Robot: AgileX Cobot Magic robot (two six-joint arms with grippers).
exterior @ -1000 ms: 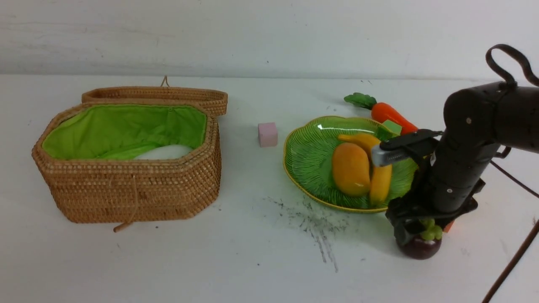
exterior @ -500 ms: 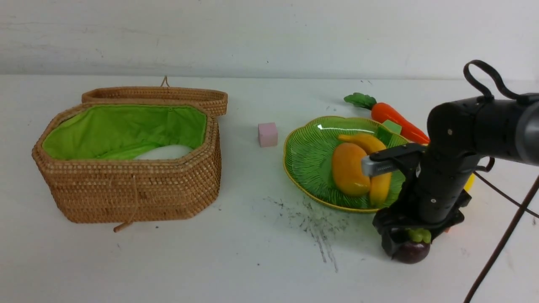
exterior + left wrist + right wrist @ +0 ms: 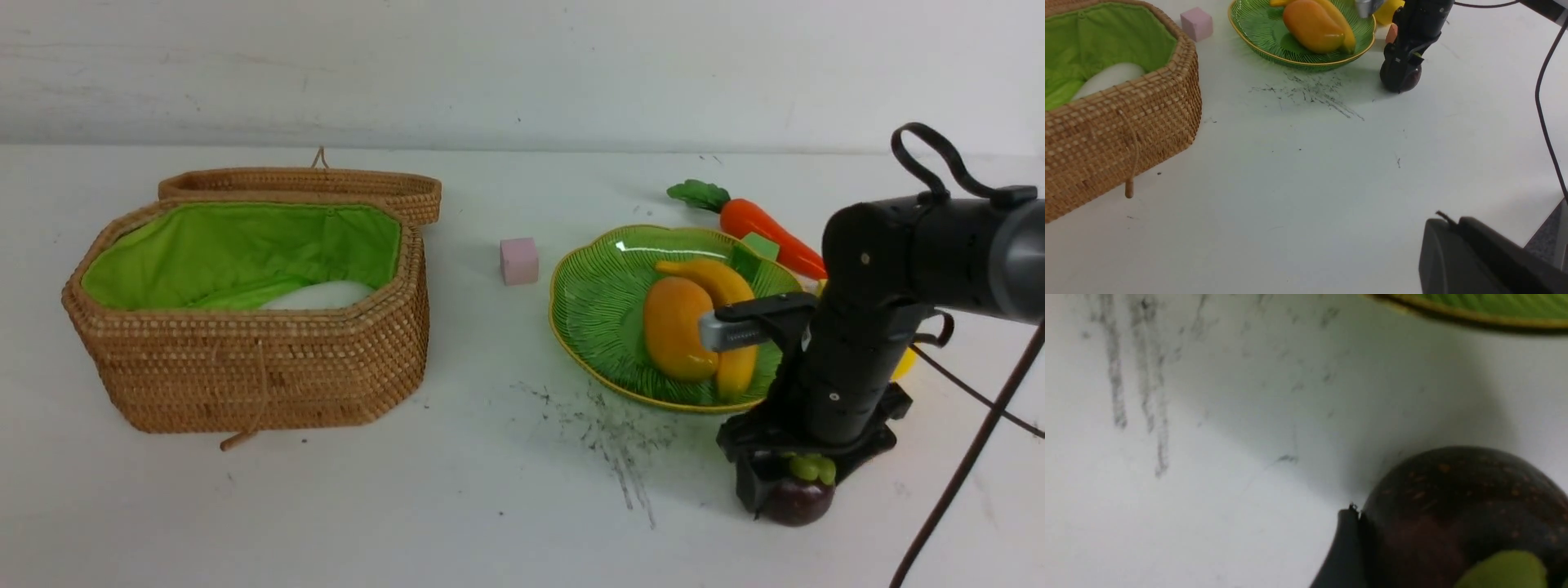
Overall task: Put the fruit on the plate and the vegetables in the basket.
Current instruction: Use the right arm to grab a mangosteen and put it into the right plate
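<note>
The dark purple mangosteen (image 3: 796, 505) with its green cap sits on the table just in front of the green plate (image 3: 596, 302). My right gripper (image 3: 796, 490) is lowered over it, open, with a finger on either side. One finger (image 3: 1343, 547) lies against the mangosteen's (image 3: 1453, 498) side. The mango (image 3: 678, 327) and banana (image 3: 722, 282) rest on the plate. Behind the right arm, the lemon (image 3: 904, 363) is partly hidden. The carrot (image 3: 759, 224) lies behind the plate. A white radish (image 3: 318, 296) lies in the open basket (image 3: 245, 367). My left gripper (image 3: 1447, 220) is shut and empty.
A pink cube (image 3: 519, 260) stands between basket and plate. A green cube (image 3: 755, 249) sits at the plate's far rim. An orange cube (image 3: 1391, 33) peeks out beside the right arm. Dark scuffs (image 3: 612, 433) mark the table. A cable (image 3: 963, 474) trails at the right.
My right arm has swung left and toward me and sunk lower over the mangosteen. The fruit has shifted a little the same way. The left arm has not moved.
</note>
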